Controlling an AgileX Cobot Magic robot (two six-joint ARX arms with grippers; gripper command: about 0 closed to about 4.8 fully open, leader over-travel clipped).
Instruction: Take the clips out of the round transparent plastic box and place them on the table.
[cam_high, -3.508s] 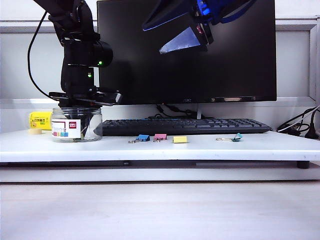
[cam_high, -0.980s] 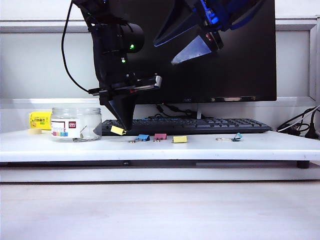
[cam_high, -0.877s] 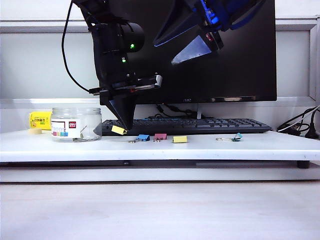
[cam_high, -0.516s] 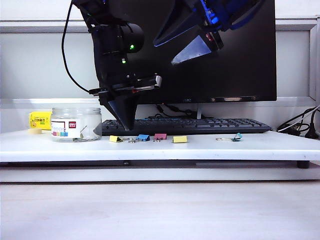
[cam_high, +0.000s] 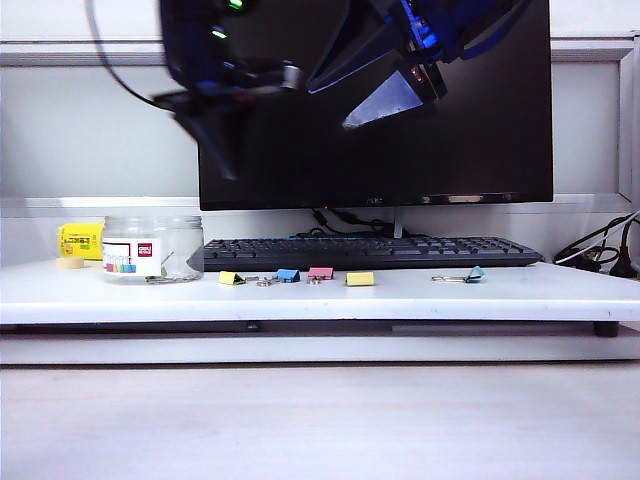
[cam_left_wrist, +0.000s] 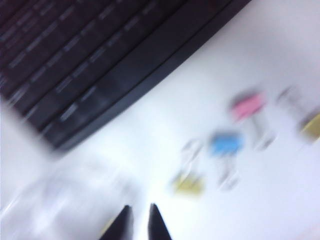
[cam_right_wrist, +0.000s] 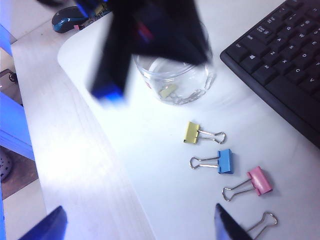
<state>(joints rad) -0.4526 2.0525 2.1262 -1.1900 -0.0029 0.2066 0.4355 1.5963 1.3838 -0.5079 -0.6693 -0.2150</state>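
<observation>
Your left gripper (cam_left_wrist: 137, 220), jaws nearly closed and empty, hangs blurred above the yellow clip (cam_high: 231, 278) on the table (cam_high: 420, 296), the round transparent plastic box (cam_high: 153, 248) just beyond, while your right gripper (cam_right_wrist: 137, 227) waits high, jaws wide and empty.

Motion blur smears the black left gripper (cam_high: 222, 150) high in the exterior view and softens the whole left wrist view. The blurred dark arm hides the rim of the round transparent plastic box (cam_right_wrist: 175, 82). The wide-spread right gripper (cam_right_wrist: 137, 225) shows only fingertips at the frame's edge.
</observation>
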